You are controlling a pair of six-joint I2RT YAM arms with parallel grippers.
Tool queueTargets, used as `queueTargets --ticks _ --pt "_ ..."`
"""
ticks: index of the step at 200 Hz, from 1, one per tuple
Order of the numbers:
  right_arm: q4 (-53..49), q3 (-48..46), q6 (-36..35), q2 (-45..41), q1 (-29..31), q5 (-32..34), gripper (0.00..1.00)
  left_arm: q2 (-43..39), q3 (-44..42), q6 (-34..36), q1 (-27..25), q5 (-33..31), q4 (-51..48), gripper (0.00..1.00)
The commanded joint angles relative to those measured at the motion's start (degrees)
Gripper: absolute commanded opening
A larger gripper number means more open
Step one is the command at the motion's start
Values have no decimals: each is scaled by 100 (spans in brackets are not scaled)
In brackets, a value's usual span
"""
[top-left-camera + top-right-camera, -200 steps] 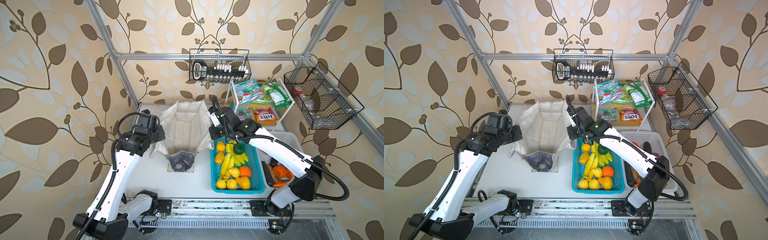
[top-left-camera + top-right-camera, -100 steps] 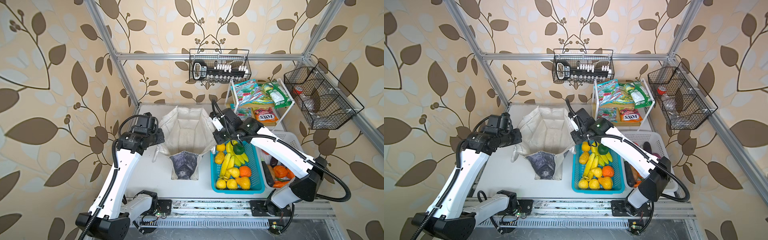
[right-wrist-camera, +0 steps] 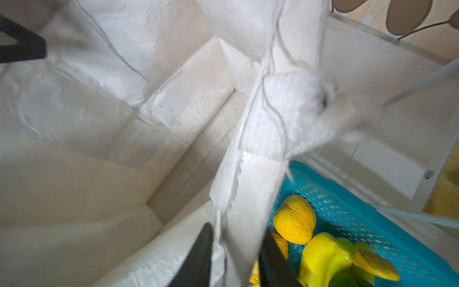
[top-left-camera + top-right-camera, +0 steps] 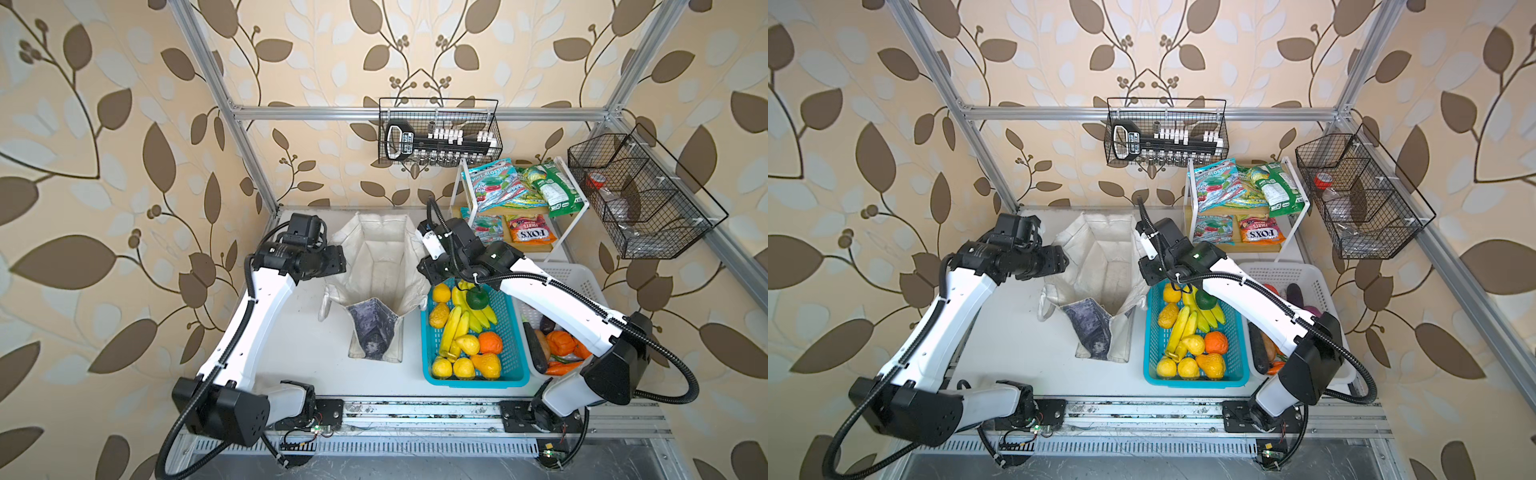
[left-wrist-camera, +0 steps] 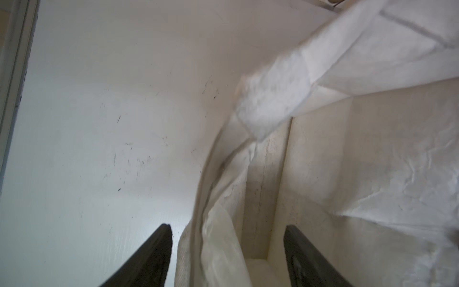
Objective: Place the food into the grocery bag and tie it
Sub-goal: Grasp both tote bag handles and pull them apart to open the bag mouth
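Canvas bag (image 4: 376, 266) stands open on the tabletop (image 4: 307, 349). My left end effector (image 5: 227, 226) gapes wide astride its rim, my right end effector (image 3: 237, 229) half-open around the opposite rim, neither clamping it. Fruit (image 4: 451, 328) lies in the basket (image 4: 478, 381) alongside.

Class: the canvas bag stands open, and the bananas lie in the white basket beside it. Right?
No: the bananas lie in the turquoise basket, as both top views show. The canvas bag does stand open beside it.
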Motion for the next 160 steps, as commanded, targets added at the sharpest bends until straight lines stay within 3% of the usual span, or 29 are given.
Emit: queueTargets --ticks 1,11,21,26,39,60,84,113,141,160 --pt "377 -76 69 -56 -15 -177 49 289 329 153 37 153 -161 64" --pt "481 -52 184 5 -6 -231 54 335 267 127 38 168 -116 46" --pt "531 30 249 97 22 -268 52 304 163 126 38 175 -44 30" --pt "508 77 242 135 47 -235 49 273 130 118 38 120 -24 20" --pt "244 323 220 305 139 105 27 125 108 82 38 -89 -2 0" --pt "-460 772 178 549 216 612 0 -191 80 -21 46 -435 14 0" --pt "-1006 917 44 490 220 971 0 -394 76 -64 157 -782 -121 0" --pt "-1469 1123 -132 357 -31 1051 0 -318 307 -68 161 -2178 -708 0" --pt "-1799 1185 -313 344 -99 1070 0 -421 230 13 161 -2257 -737 0" --pt "-1874 1050 -412 352 -98 1032 0 -394 300 50 110 -2726 -895 0"
